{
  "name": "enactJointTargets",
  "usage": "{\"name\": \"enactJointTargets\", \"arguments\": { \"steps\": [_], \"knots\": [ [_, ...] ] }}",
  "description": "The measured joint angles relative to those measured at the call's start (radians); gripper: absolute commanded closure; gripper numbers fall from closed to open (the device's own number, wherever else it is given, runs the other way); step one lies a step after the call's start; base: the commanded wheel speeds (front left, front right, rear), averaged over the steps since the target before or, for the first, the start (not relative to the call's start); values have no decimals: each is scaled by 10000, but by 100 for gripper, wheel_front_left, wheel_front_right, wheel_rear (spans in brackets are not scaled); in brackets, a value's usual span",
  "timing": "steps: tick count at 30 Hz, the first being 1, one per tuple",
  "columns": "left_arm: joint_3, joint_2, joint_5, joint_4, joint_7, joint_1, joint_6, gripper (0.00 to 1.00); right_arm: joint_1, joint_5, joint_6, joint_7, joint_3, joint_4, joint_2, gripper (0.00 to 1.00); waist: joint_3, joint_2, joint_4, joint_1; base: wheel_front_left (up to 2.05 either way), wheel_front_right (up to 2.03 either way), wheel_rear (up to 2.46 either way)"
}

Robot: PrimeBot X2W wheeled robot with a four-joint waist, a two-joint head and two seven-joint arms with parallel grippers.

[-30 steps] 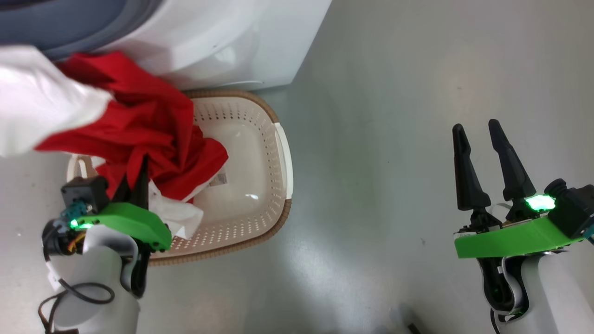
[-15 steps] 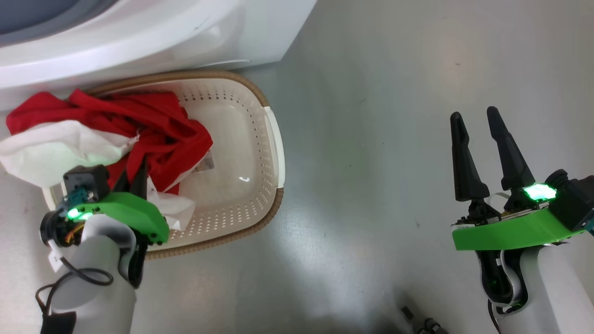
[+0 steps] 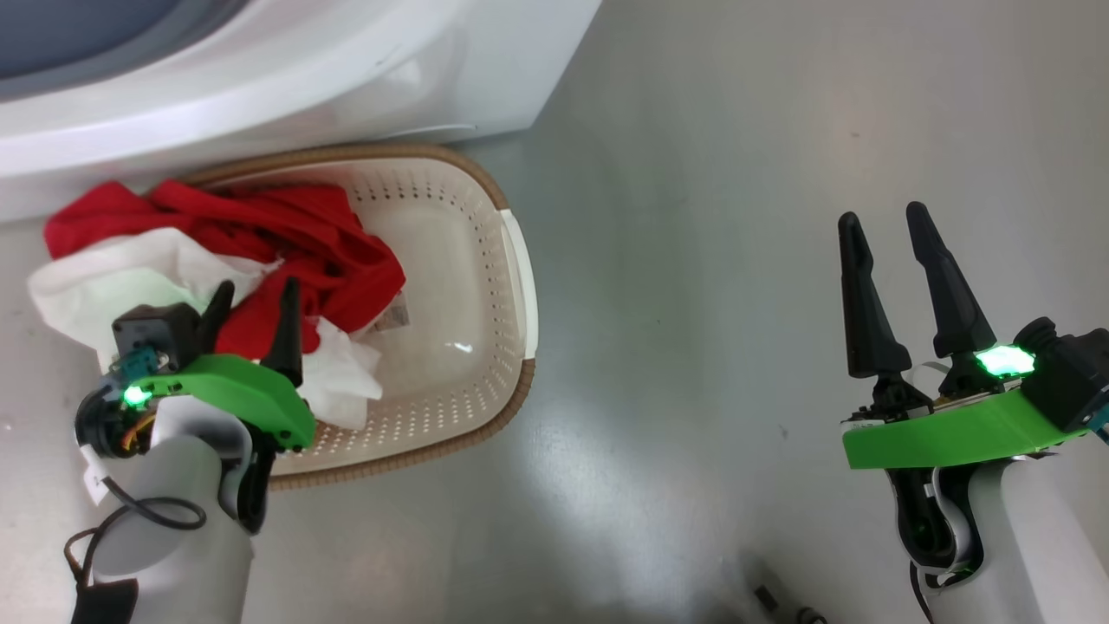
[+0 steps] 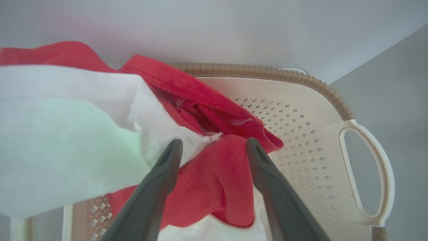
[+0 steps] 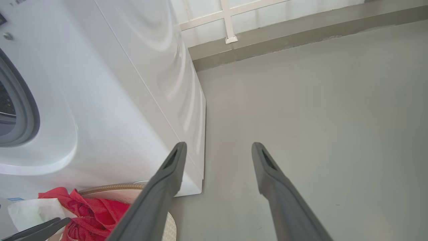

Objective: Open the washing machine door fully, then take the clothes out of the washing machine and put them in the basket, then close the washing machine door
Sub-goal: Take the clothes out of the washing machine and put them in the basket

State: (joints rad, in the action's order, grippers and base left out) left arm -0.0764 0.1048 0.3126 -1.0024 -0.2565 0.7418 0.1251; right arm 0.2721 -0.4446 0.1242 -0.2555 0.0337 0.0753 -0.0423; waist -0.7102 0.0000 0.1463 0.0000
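Our left hand (image 3: 258, 288), fingers apart, hangs over the red-and-white clothes (image 3: 303, 234) heaped in the basket (image 3: 518, 286); our right hand (image 3: 879, 218) stands spread above the floor (image 3: 693, 260).

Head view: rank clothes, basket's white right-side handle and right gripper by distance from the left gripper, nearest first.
1. clothes: at the left gripper fingertips, in the basket's left half.
2. white handle: on the basket's right edge.
3. right gripper: far right, over the floor.
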Motion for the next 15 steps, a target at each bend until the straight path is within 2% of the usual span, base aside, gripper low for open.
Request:
{"name": "enactJointTargets", "arguments": {
  "steps": [15],
  "knots": [
    [479,6,259,2128,-2,-1472,0,0,-269,167,0,0,40,399,-2,0,1556,0,-249,1,0,0,0]
  ]
}}
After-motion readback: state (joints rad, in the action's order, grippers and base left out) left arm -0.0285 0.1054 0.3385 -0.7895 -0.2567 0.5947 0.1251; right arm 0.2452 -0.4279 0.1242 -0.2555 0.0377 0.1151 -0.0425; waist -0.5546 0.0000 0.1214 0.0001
